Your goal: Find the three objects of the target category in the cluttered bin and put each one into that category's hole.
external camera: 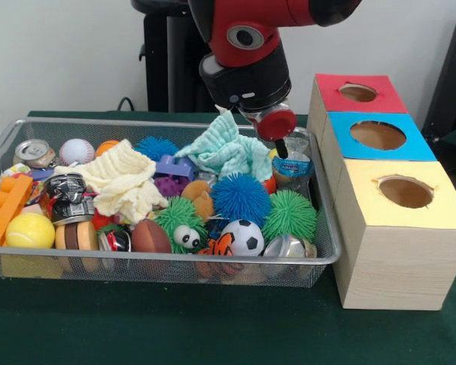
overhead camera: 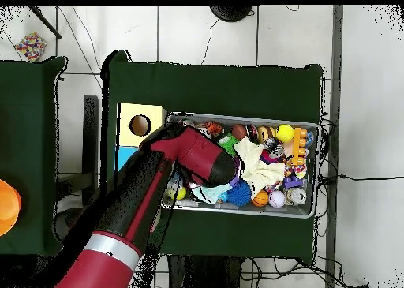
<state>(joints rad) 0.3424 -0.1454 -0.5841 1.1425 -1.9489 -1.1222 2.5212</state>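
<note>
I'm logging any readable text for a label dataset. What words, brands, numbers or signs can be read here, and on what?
No text can be read in either view.
crushed can: printing too blurred to read.
plastic bottle: blue label, too small to read.
coloured boxes: no lettering.

Your red and black arm (external camera: 247, 46) reaches down from above, its wrist low, and your gripper (external camera: 277, 129) hangs beneath, finger state unclear.
</note>
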